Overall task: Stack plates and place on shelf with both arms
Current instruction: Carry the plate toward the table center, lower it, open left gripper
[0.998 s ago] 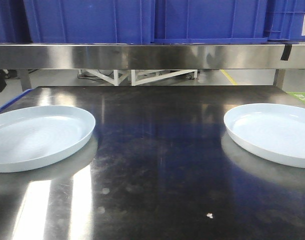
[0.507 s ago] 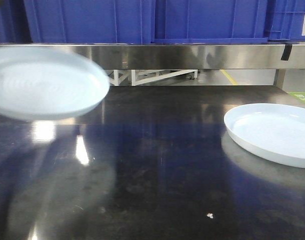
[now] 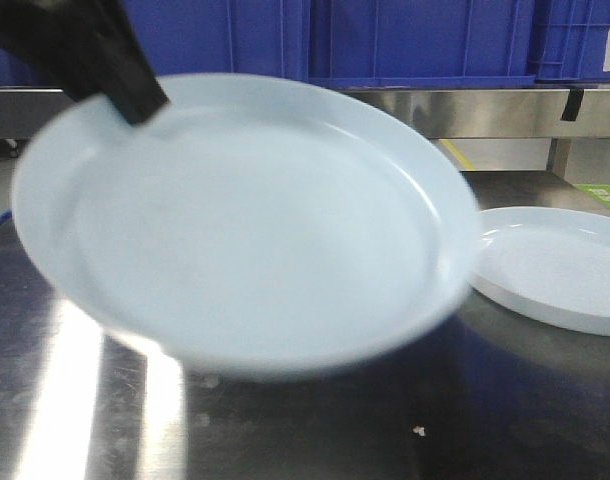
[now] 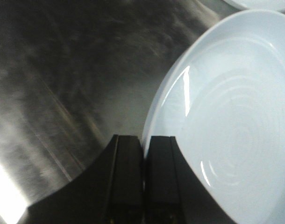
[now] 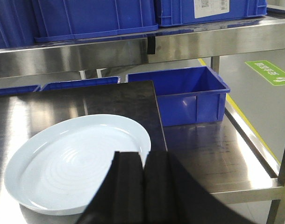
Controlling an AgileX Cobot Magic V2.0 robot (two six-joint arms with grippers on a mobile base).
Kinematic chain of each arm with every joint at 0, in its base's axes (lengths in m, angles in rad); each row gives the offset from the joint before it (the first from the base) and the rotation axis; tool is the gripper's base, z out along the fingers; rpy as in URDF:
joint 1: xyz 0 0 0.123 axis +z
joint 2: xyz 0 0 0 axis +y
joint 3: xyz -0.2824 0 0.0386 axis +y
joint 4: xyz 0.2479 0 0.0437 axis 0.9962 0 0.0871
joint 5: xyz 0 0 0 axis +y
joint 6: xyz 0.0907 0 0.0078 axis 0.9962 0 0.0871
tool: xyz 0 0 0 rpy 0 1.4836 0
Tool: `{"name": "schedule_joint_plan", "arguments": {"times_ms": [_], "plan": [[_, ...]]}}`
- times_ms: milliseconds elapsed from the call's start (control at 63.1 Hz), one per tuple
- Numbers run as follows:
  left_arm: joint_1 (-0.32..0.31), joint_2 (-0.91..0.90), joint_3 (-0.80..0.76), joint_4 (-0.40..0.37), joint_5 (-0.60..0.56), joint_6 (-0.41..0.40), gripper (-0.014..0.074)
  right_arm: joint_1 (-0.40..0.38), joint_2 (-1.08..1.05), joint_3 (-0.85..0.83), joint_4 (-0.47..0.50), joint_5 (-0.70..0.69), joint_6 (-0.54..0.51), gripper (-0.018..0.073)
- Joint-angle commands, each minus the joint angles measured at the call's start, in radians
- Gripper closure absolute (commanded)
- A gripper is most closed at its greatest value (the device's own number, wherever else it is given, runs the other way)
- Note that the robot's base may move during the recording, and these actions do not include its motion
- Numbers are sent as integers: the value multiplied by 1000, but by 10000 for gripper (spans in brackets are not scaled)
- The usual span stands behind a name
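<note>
Left gripper (image 4: 143, 186) pinches the lifted plate (image 3: 255, 220) by its rim, its edge overlapping the resting plate (image 3: 555, 265); tabletop (image 3: 305, 430) below, shelf rail (image 3: 505, 110) behind.

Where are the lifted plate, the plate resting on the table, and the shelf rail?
lifted plate (image 3: 255, 230): front view, centre of its well.
resting plate (image 3: 565, 268): front view, centre of its well.
shelf rail (image 3: 515, 112): front view, its flat steel front face.
</note>
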State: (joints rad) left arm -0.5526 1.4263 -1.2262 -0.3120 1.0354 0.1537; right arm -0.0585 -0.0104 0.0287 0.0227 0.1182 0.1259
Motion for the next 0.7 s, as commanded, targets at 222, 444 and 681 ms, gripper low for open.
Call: {"name": "schedule_joint_plan", "arguments": {"times_ms": [222, 444, 681], "plan": [[-63, 124, 44, -34, -150, 5, 511, -4, -22, -16, -5, -63, -1, 510], [-63, 209, 44, -70, -203, 11, 511, -4, -22, -16, -5, -63, -1, 510], [-63, 252, 44, -71, -204, 14, 453, -4, -22, -16, -5, -63, -1, 510]]}}
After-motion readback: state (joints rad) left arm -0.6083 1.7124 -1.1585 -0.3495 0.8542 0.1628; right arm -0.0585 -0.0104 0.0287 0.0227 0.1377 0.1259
